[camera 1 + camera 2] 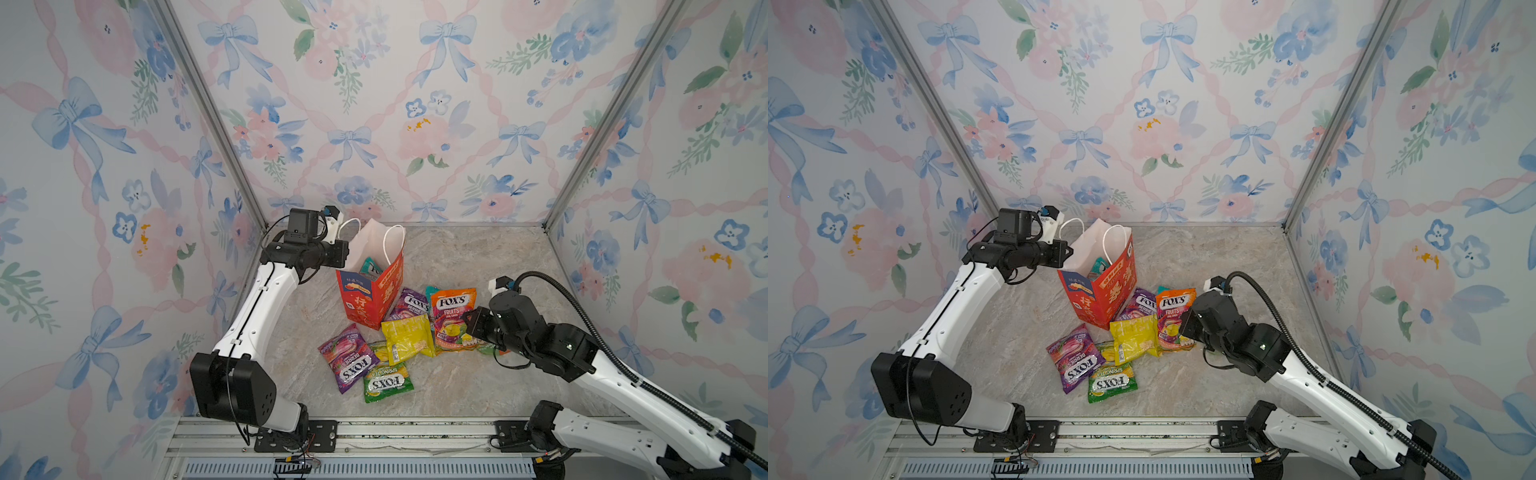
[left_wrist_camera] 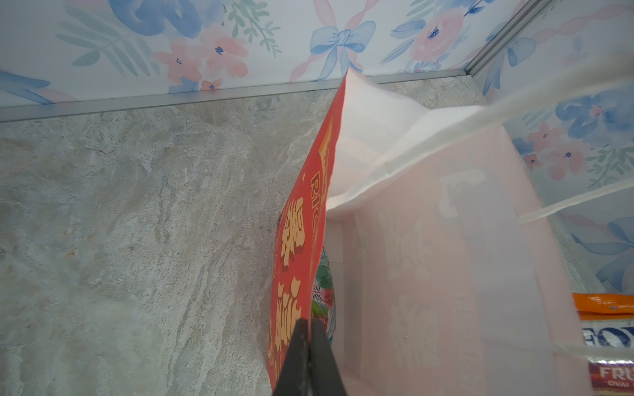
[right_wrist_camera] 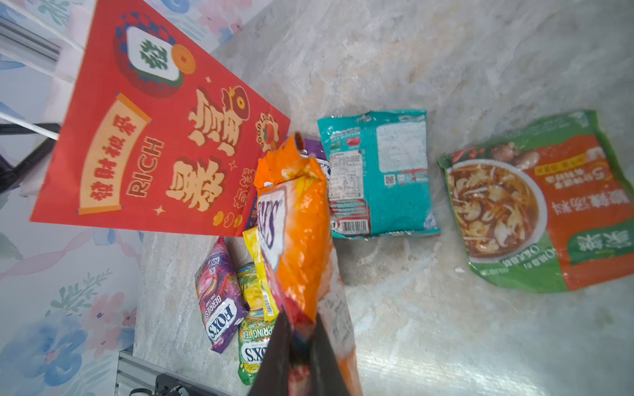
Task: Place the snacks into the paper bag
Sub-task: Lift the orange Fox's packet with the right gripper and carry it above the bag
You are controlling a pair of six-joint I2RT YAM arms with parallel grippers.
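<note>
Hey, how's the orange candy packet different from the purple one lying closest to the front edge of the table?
The orange packet is pinched at one end by the right gripper; the purple packet lies flat on the table, untouched. The orange packet reads Fruits, the purple packet Berries. Both are glossy Fox's packets outside the paper bag.

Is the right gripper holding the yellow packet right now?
No: the right wrist view shows the right gripper shut on the orange FOX'S packet, with the yellow packet lying free beside it.
</note>
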